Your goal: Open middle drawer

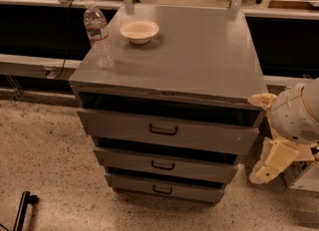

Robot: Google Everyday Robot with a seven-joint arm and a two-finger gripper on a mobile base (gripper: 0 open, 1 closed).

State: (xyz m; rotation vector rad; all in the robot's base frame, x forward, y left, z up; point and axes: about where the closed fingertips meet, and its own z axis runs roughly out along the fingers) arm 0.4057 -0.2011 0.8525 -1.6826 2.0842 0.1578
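Observation:
The grey metal cabinet (199, 51) has three stacked drawers. The middle drawer (199, 168) has a medium-height flat front with a small black loop handle (163, 165) at its centre. A dark gap shows above its front, and its inside is hidden. The top drawer (209, 135) has the tallest front and the bottom drawer (189, 191) the narrowest. My white arm (294, 115) hangs beside the cabinet's right side. The cream gripper (261, 173) points down and left at about middle-drawer height, off the cabinet's right front corner and apart from the handle.
A clear water bottle (99, 36) and a white bowl (139, 31) stand on the cabinet top at the back left. A white box (305, 174) sits on the floor at the right, behind the arm. A black bar (22, 211) lies on the floor at the bottom left.

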